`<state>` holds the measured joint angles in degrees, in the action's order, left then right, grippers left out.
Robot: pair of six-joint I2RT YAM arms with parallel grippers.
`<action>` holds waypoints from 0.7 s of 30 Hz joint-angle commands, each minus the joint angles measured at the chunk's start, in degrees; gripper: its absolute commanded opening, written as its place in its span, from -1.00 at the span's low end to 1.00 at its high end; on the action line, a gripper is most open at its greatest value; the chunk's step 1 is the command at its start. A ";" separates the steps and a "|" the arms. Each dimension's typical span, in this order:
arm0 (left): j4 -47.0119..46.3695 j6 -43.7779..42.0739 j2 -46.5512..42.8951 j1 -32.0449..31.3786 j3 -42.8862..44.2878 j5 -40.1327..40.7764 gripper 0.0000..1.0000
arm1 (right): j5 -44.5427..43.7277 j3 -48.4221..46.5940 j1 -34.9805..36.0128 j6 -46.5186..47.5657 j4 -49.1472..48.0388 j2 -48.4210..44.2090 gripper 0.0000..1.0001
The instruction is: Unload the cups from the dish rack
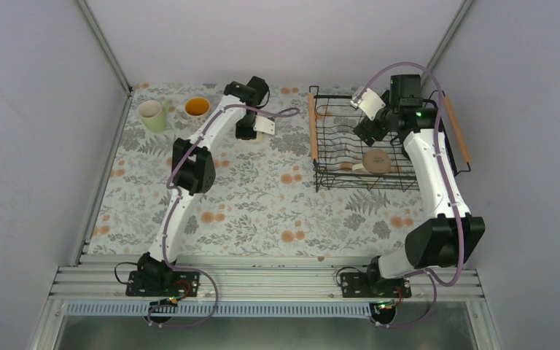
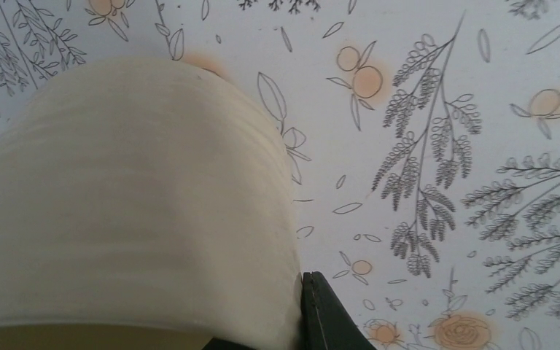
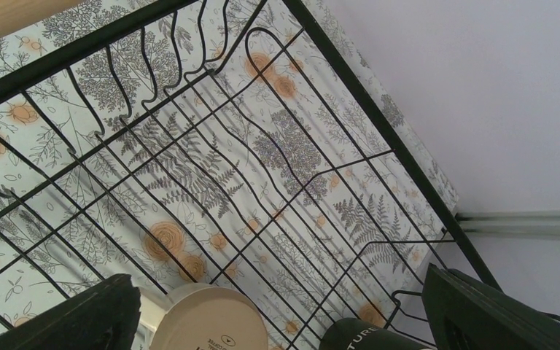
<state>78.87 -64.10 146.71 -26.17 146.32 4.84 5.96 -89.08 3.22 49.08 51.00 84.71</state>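
The dish rack [image 1: 339, 138] sits at the far right of the floral tabletop [image 1: 262, 211]. Inside it are an upturned beige mug [image 1: 376, 162] and, just beside that, a black cup [image 3: 364, 337]. The right hand [image 1: 366, 133] hangs over the rack, its fingers spread wide and holding nothing. Left of the rack, the left hand [image 1: 246, 130] is clamped on a tall cream cup [image 2: 131, 211]. A pale green mug [image 1: 152, 115] and an orange-lined cup [image 1: 197, 107] stand upright at the far left.

Black rack [image 1: 364, 187], pale green mug [image 1: 152, 115], floral tablecloth [image 1: 262, 208].
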 commanded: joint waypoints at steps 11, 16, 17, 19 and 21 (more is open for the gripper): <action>-3.77 0.06 0.36 -0.06 2.00 5.21 0.06 | 2.62 0.85 -0.57 -0.98 -1.38 -0.44 1.00; -5.36 0.55 -0.28 0.07 2.19 7.48 0.29 | 2.76 0.05 -0.54 -1.39 -0.63 -0.06 1.00; -5.84 0.94 -0.57 0.05 2.28 8.26 0.32 | 2.48 -0.11 -0.56 -1.37 -0.21 -0.06 1.00; -7.01 2.09 -1.36 -0.02 2.66 10.37 0.39 | 1.64 -0.46 -0.75 -1.19 0.99 -0.16 1.00; -7.78 3.78 -2.50 -0.02 3.88 11.27 0.45 | 1.41 -0.97 -1.21 -1.01 3.43 -0.44 1.00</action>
<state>73.43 -63.13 147.09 -26.20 146.91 12.32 7.64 -88.38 3.11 48.40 51.33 84.71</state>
